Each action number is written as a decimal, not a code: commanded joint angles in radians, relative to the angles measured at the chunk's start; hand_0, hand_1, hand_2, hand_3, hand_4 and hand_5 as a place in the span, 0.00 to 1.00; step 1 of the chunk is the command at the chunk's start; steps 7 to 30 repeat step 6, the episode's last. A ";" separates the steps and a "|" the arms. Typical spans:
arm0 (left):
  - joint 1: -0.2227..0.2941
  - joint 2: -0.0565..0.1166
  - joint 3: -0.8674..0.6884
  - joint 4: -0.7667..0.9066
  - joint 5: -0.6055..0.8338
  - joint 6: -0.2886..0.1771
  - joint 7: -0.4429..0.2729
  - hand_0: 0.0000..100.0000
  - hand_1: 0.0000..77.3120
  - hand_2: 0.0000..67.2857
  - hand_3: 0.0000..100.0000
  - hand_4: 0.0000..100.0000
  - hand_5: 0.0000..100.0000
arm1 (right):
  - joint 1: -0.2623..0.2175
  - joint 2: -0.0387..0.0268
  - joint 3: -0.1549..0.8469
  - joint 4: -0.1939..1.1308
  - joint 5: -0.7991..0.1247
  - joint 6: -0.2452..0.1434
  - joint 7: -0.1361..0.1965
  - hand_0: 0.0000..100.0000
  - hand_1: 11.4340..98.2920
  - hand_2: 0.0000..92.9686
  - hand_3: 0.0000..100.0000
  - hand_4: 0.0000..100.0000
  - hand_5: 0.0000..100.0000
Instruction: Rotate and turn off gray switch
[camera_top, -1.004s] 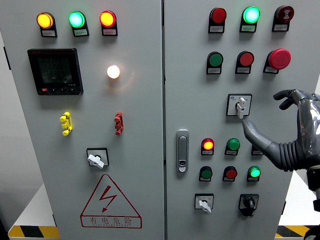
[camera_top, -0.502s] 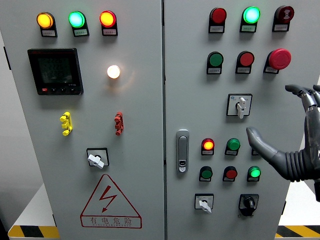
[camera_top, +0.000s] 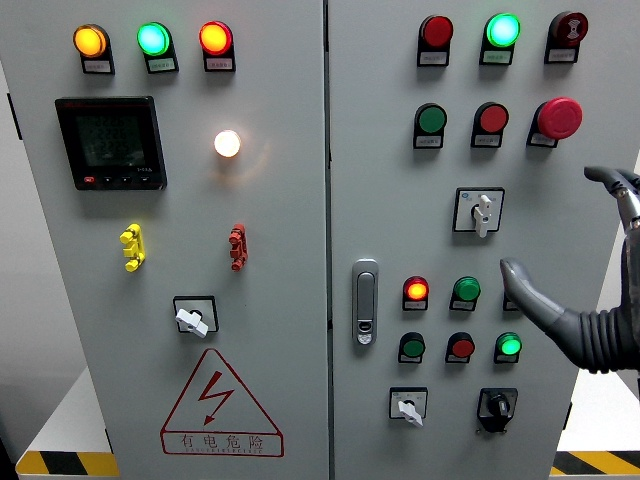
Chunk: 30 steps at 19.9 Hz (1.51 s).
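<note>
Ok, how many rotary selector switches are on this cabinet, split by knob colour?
Gray-knob switches: 3
Black-knob switch: 1
Total: 4

Single head cam, roughly level, facing the cabinet (camera_top: 250, 300) square-on at close range; both doors fill the frame. Right hand (camera_top: 590, 290) cuts in at the right edge, panel switches just to its left. No second view.
</note>
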 joint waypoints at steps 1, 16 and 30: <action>0.000 0.000 0.000 0.000 0.000 0.000 0.000 0.88 0.00 0.20 0.19 0.08 0.11 | -0.002 -0.0014 0.000 0.003 -0.005 -0.006 0.000 0.00 0.31 0.27 0.28 0.10 0.15; 0.000 0.000 0.000 0.000 0.000 0.000 0.000 0.88 0.00 0.20 0.19 0.08 0.11 | -0.007 -0.0029 -0.005 0.009 -0.015 -0.009 0.000 0.00 0.32 0.25 0.24 0.10 0.17; 0.000 0.000 0.000 0.000 0.000 0.000 0.000 0.88 0.00 0.20 0.19 0.08 0.11 | -0.007 -0.0029 -0.005 0.009 -0.015 -0.009 0.000 0.00 0.32 0.25 0.24 0.10 0.17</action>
